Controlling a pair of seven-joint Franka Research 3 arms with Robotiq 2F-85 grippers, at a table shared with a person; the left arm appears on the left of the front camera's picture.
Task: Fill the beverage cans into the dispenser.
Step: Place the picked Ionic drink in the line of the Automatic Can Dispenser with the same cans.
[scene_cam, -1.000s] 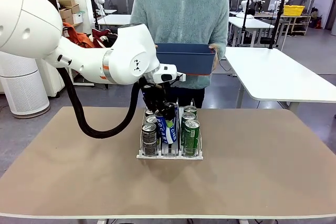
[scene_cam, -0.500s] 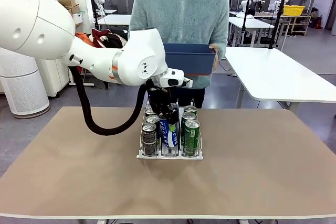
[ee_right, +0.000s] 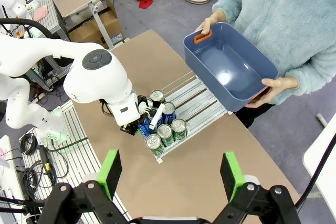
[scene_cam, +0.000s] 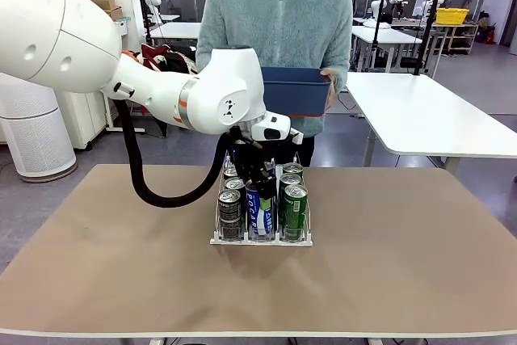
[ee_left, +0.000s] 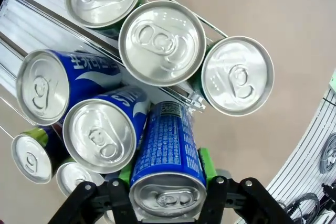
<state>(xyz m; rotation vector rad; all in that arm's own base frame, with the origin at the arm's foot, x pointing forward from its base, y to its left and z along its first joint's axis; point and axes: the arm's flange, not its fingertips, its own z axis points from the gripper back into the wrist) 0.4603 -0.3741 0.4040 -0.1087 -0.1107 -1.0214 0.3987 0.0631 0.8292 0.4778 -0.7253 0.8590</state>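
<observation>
My left gripper (scene_cam: 257, 175) is shut on a blue-and-white can (scene_cam: 260, 209), which stands nearly upright at the front of the middle lane of the dispenser (scene_cam: 260, 240). In the left wrist view the green pads (ee_left: 206, 163) clamp that held can (ee_left: 168, 150) from both sides. Two more blue-and-white cans (ee_left: 102, 132) stand behind it. Green cans (scene_cam: 294, 206) fill the right lane and black cans (scene_cam: 230, 214) the left lane. My right gripper (ee_right: 170, 174) hangs open high above the table, with nothing between its fingers.
A person at the far side holds an empty dark blue bin (scene_cam: 295, 90) in both hands above the table edge. The brown table top (scene_cam: 404, 264) lies bare around the rack. From above, the left arm (ee_right: 97, 80) crosses the table beside the dispenser (ee_right: 194, 103).
My left arm has lowered the blue-and-white can from a tilt to nearly upright in the middle lane. The right gripper stayed open.
</observation>
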